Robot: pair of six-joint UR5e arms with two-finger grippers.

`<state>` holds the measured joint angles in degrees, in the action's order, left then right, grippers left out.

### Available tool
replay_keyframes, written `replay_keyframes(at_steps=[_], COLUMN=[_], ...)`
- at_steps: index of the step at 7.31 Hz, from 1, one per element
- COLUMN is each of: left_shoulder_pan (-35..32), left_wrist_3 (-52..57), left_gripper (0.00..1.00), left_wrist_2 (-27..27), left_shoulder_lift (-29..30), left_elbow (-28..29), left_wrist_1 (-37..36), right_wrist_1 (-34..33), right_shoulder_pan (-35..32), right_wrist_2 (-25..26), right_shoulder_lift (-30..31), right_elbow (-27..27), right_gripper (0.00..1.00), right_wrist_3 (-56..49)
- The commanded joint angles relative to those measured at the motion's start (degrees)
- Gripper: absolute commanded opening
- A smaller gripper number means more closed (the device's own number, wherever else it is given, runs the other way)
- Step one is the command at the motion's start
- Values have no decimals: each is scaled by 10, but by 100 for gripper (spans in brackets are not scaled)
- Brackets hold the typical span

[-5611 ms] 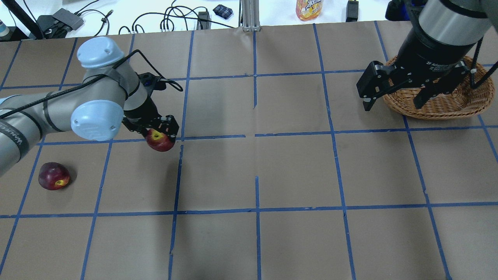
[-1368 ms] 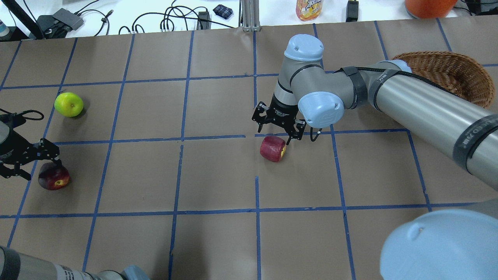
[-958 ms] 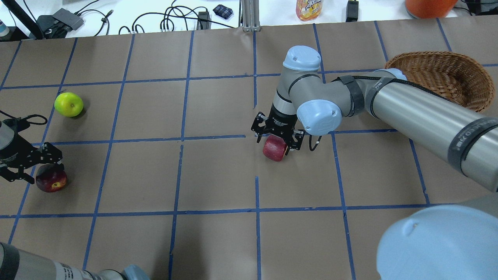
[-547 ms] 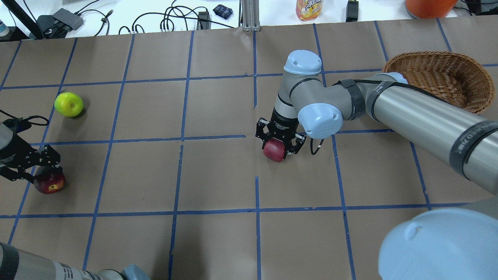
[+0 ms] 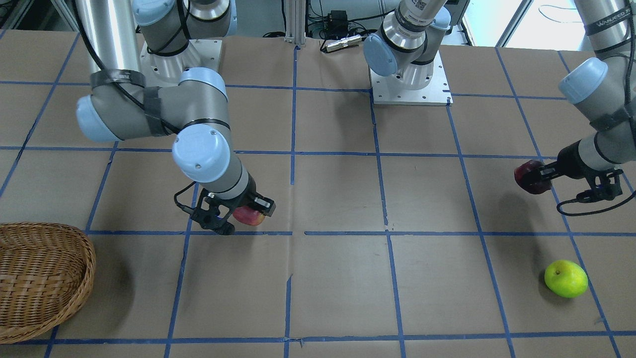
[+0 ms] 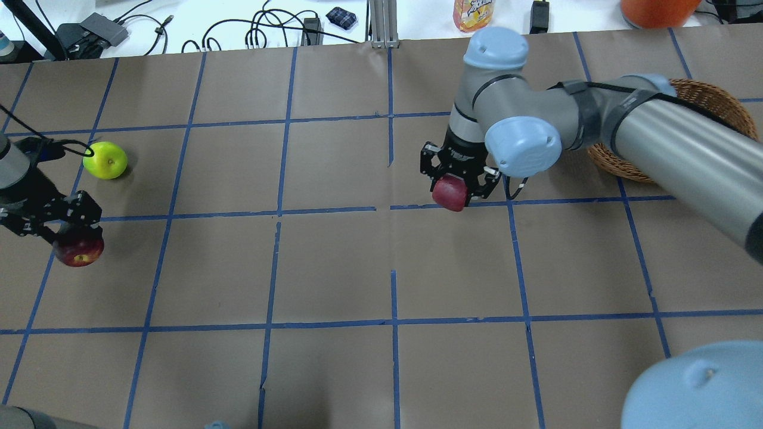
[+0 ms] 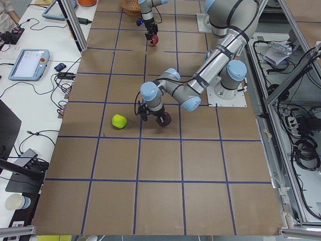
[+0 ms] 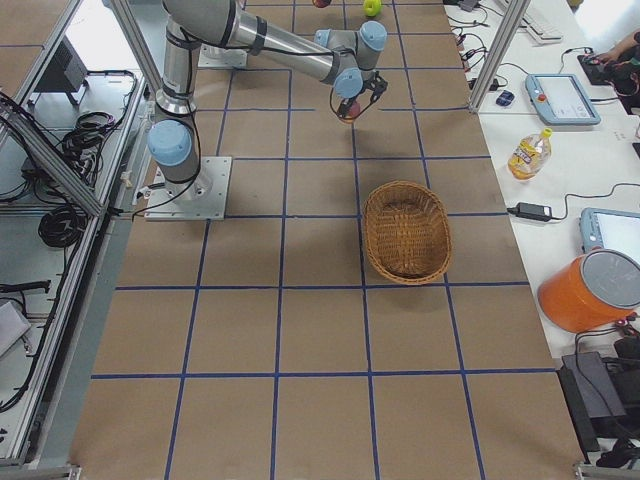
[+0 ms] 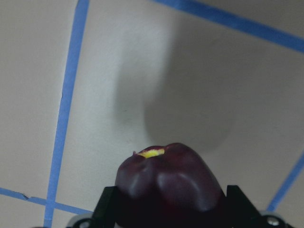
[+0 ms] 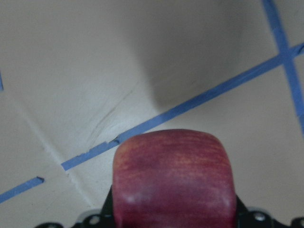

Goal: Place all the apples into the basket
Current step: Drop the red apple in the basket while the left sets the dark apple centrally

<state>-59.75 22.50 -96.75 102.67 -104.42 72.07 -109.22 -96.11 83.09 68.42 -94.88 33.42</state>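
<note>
My right gripper (image 6: 456, 183) is shut on the red apple (image 6: 451, 193) and holds it above the table, left of the wicker basket (image 6: 718, 98). The right wrist view shows that red apple (image 10: 173, 178) between the jaws. My left gripper (image 6: 59, 225) is shut on the dark maroon apple (image 6: 78, 251), lifted off the paper at the far left; the maroon apple shows at the bottom middle of the left wrist view (image 9: 168, 183). The yellow-green apple (image 6: 105, 159) lies on the table just beyond the left gripper. The basket (image 8: 405, 235) holds nothing and the right arm partly covers it in the overhead view.
The right arm's forearm (image 6: 685, 143) crosses over the basket's near rim, and its elbow cap (image 6: 697, 387) fills the bottom right corner. A juice bottle (image 6: 474, 13), an orange bucket (image 6: 656, 9) and cables sit on the white bench behind the table.
The right gripper has closed on the red apple, lifted it and carried it right and away, toward the basket. The left gripper has lifted the maroon apple off the table.
</note>
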Motion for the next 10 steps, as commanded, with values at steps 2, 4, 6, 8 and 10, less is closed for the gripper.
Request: replay_keyframes(at_steps=[2,4,6,8,10], left_shoulder_pan=[-220,-341,-434,-464,-508], left_wrist_3=[-58,-220,-326,-352,-394], left_gripper=[0,0,0,0,0], left_wrist_2=[119,157,156,158,162], left_shoulder_lift=[10,52,99,138,157], left_elbow=[9,10,16,21,45], left_wrist_1=[-2,-112,-202,-284,-282], right_wrist_1=[148,140,85,10,-14], right_shoulder_pan=[168,210,269,283,309], right_wrist_2=[26,117,121,150,163], right_shoulder_lift=[7,-20,-65,-120,-144], right_elbow=[135,161,160,160,159], right_gripper=[0,0,0,0,0], right_wrist_3=[-201,-342,-408,-420,-454])
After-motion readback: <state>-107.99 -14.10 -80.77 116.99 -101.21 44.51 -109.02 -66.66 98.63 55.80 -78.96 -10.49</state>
